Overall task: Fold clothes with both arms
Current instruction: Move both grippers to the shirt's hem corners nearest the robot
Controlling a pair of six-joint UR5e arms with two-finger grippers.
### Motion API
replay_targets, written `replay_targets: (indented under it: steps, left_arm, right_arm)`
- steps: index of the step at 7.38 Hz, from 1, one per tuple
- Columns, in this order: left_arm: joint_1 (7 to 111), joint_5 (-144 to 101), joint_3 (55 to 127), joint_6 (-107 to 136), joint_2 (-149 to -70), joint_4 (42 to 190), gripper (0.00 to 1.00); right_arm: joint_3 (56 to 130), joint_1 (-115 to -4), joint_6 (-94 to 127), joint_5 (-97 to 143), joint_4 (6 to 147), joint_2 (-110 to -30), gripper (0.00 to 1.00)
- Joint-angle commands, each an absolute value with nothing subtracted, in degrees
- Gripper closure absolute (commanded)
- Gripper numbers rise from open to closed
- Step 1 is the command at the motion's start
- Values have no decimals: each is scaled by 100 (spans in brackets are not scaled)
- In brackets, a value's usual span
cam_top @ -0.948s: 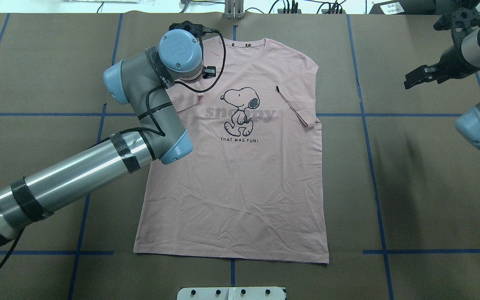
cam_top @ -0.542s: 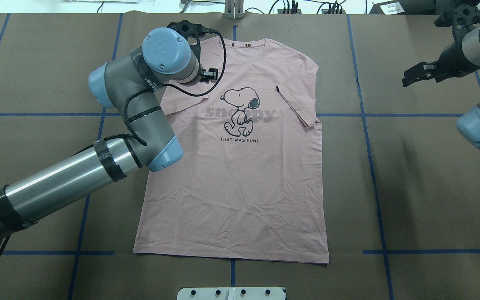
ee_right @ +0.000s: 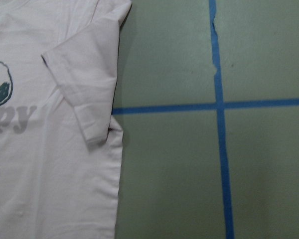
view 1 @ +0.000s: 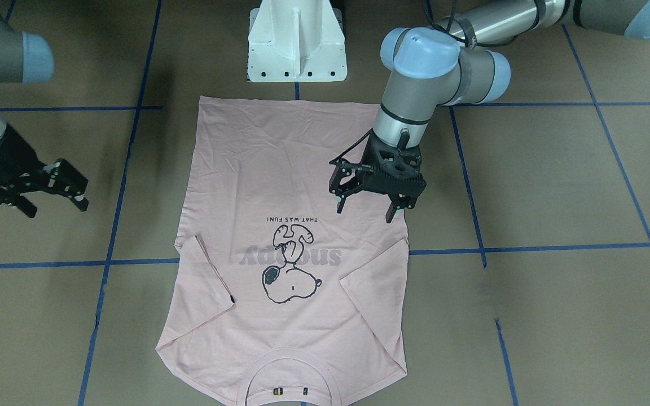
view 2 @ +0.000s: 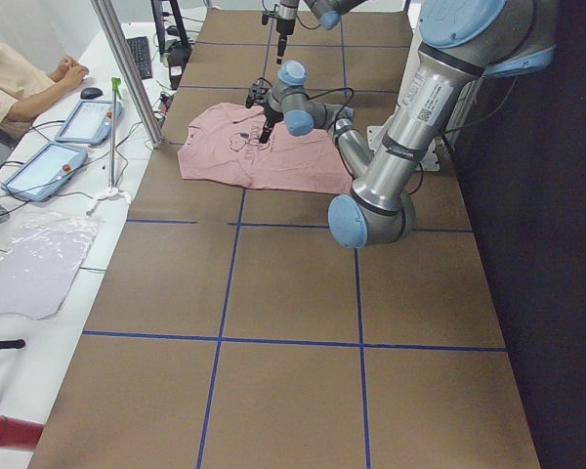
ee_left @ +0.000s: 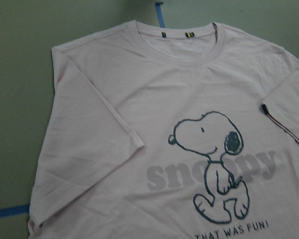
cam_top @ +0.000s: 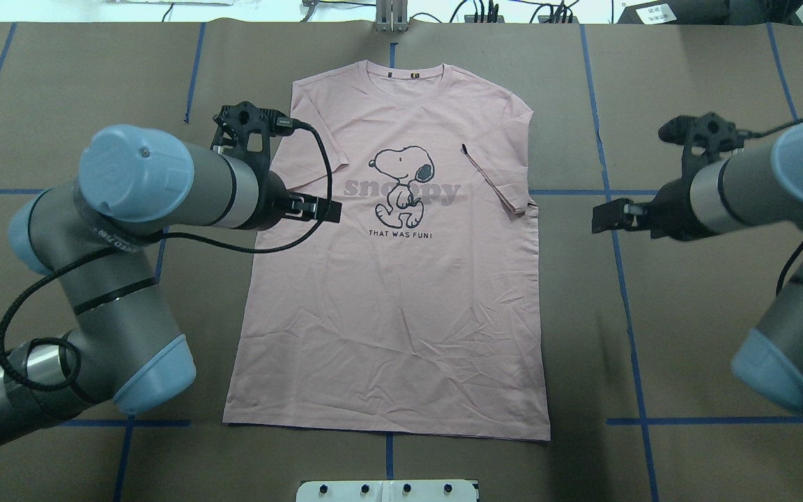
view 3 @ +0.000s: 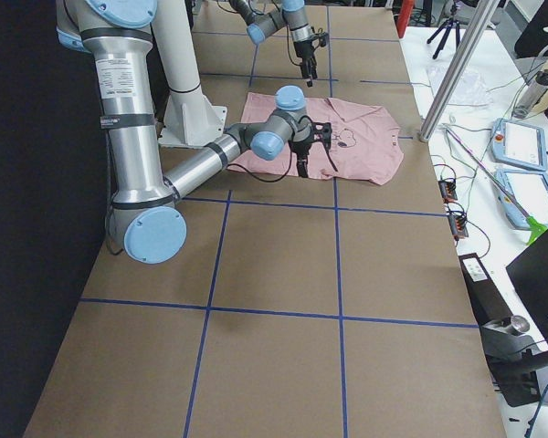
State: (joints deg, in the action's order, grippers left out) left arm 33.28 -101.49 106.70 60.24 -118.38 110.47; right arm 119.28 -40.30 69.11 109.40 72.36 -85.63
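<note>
The pale pink T-shirt (cam_top: 394, 314) lies flat, dog print (cam_top: 405, 185) up, collar away from me. Both sleeves are folded in over the chest. It also shows in the front view (view 1: 268, 163). My left gripper (view 1: 365, 213) is open and empty and hovers over the shirt's left side, just below the folded left sleeve (view 1: 373, 276); overhead it shows as the left gripper (cam_top: 318, 209). My right gripper (view 1: 57, 207) is open and empty over bare table just right of the shirt's edge; overhead it shows as the right gripper (cam_top: 610, 216). The right wrist view shows the folded right sleeve (ee_right: 84, 84).
The table (cam_top: 687, 314) is covered in brown paper with blue tape lines. The white pedestal (view 1: 297, 39) stands just behind the shirt's hem. An operator (view 2: 20, 83) sits at a side desk with tablets beyond the table's far edge.
The left arm has swung back from the collar area; its gripper now hangs over the shirt's left side. The right gripper has moved in from the far right corner toward the shirt's right edge.
</note>
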Motion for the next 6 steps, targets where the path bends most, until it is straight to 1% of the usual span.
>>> replay_targets:
  steps: [1,2,3,4,5,6]
  left_arm:
    - [2833,-10090,11186,6518,-11297,11083,0]
    - [2552,-9916,11536,6661,-10946,11083,0]
    - [2323,-9871,11705,7036,-10594,11083,0]
    - [2024,-9583,11759,7571,-10443,11083,25]
    - [1456,-9110,11734,8159,-10233,11083,39]
    - [1241,-8914,11733,8287,-10022,11083,39]
  right_arm:
    - [12795,-2101,8694,9281,7242,-9174,0]
    - [12875,-1413,9267,8655,7286,-9228,4]
    - [13006,-1067,9673,8561,7330,-9342,8]
    - [13060,-724,10042,8326,7548,-9378,13]
    - [13061,-407,10229,7949,7654,-9378,14]
    - [13052,-317,10309,7884,7655,-9378,14]
